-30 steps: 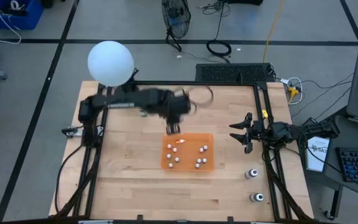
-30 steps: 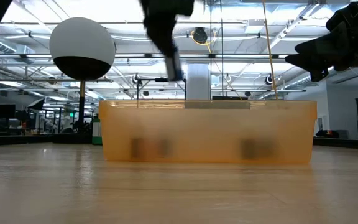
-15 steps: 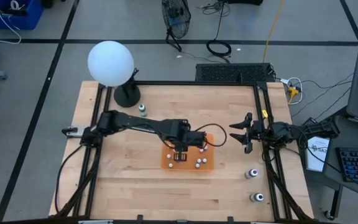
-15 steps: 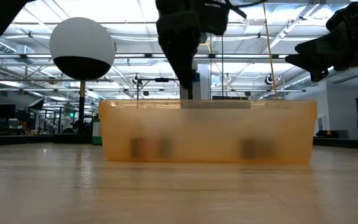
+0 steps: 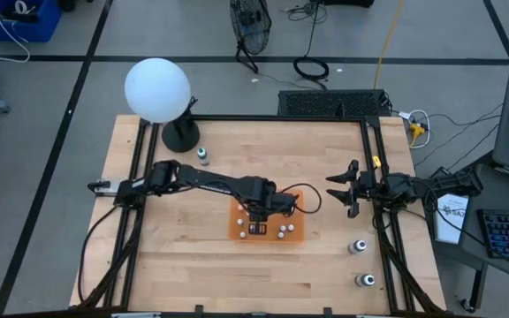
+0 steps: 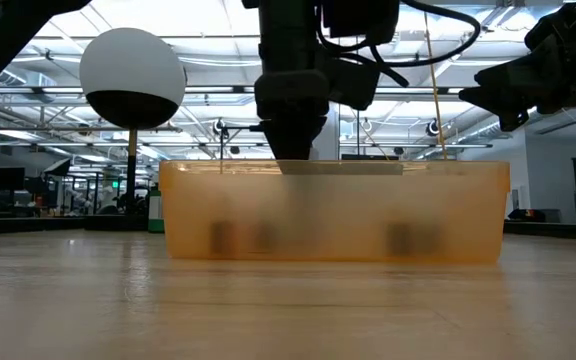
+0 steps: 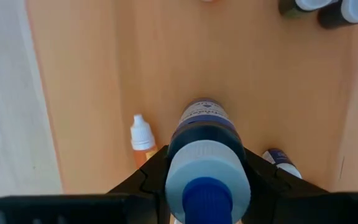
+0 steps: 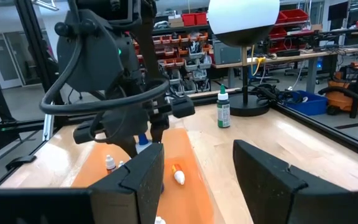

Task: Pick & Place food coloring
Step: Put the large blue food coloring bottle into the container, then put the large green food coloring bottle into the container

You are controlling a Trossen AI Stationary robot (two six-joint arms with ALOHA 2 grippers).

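We take the orange tray [image 5: 237, 231] as our landmark and read the desk [image 5: 175, 247] from left to right. Well away from the tray, toward the far left corner, the white globe [image 5: 156, 88] stands on its black base, and a green bottle [image 5: 202, 156] stands just beside that base. The left arm reaches across from the left, so that our left tool [image 5: 256, 221] hangs over the left half of the tray. In the left wrist view this tool is clamped on a blue-capped bottle [image 7: 207, 163], standing on the tray floor. Beside it, an orange bottle [image 7: 142, 138] with a white cap lies on the tray floor, and more small bottles [image 5: 285, 231] stand in the right half of the tray. Right of the tray, near the desk edge, the right tool [image 5: 347, 190] waits with its fingers [image 8: 269, 177] apart and nothing between them. Nearer the front on that side, two larger bottles [image 5: 358, 246] stand on the desk, apart from the tray.
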